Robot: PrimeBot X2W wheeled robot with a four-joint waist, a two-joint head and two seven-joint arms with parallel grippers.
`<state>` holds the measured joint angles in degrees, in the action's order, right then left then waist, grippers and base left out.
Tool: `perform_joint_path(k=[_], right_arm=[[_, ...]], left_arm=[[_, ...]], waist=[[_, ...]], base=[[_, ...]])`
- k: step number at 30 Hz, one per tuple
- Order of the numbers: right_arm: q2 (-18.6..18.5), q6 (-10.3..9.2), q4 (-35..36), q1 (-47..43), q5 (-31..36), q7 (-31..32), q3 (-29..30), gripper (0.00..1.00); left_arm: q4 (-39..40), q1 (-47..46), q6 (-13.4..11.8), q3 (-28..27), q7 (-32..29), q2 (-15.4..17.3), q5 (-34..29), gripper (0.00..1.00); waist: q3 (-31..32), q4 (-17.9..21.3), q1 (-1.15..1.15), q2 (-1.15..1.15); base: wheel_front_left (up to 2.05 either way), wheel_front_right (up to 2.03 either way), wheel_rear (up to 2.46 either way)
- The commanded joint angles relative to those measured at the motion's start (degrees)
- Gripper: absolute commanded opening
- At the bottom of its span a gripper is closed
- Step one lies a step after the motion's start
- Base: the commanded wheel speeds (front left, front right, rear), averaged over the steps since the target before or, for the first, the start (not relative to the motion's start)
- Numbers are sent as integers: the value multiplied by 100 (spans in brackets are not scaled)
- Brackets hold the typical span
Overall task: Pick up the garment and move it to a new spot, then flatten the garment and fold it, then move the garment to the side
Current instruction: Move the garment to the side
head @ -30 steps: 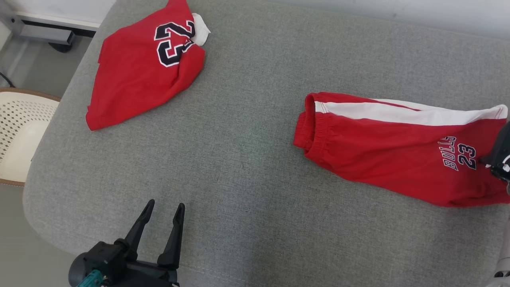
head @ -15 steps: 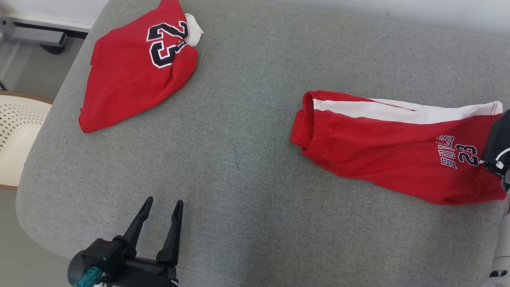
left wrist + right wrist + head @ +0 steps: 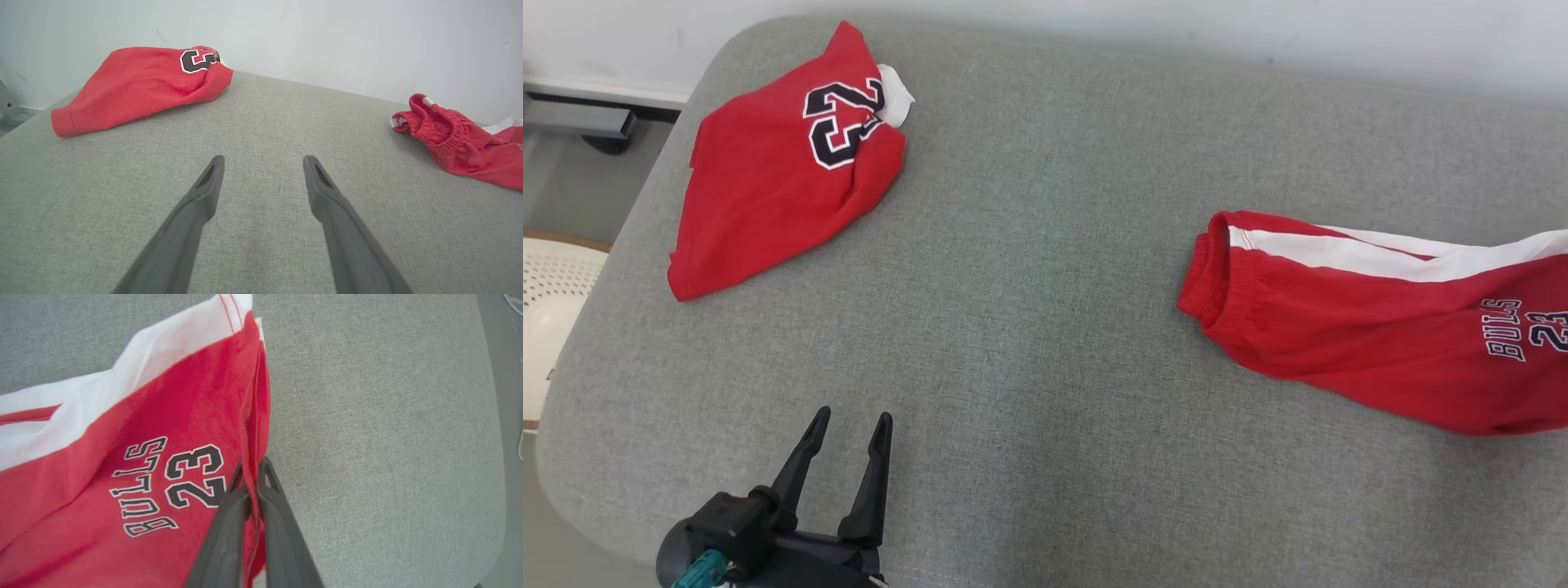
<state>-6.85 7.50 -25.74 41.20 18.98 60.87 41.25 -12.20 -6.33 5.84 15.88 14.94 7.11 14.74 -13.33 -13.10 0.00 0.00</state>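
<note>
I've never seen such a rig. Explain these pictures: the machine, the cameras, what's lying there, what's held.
This is a wheeled robot with two arms, each ending in a two-fingered pincer. One picture looks down from its head; the other two come from wrist cameras looking along the fingers. On the grey cushion lie a red jersey, far left, and red Bulls shorts, right. The left pincer hangs open and empty. The right pincer is shut on the shorts' edge beside the number.
</note>
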Motion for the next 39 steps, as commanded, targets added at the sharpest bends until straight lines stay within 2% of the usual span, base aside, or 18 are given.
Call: perform_joint_path(k=[1,5,8,16,30,34,39], right_arm=[[-72,-2,20,-60,-21,-41,-18,0],[-183,-2,57,-80,43,-137,-125,0],[-300,-2,30,-108,61,-238,-420,0],[-319,-2,-165,-38,-680,-69,-1336,0],[-141,-2,24,-175,-2114,342,-3163,0],[-59,-2,-82,-185,-2307,260,-3386,0],[76,-2,-258,4,-2162,-22,-3337,0]], left_arm=[[-10,39,-5,-18,39,19,9,100],[-31,50,0,1,39,3,11,100],[-53,67,0,17,39,-7,15,100],[-105,150,-8,30,39,-31,37,100],[-176,290,6,102,34,-104,84,100],[-191,290,22,138,34,-126,90,100],[-221,269,46,199,34,-158,101,100]], waist=[[83,57,0,0],[148,75,0,0],[226,83,0,0],[472,100,0,0],[859,-15,0,0],[891,-75,0,0],[896,-182,0,0]], base=[[0,0,0],[0,0,0],[0,0,0],[0,0,0],[0,0,0],[0,0,0],[0,0,0]])
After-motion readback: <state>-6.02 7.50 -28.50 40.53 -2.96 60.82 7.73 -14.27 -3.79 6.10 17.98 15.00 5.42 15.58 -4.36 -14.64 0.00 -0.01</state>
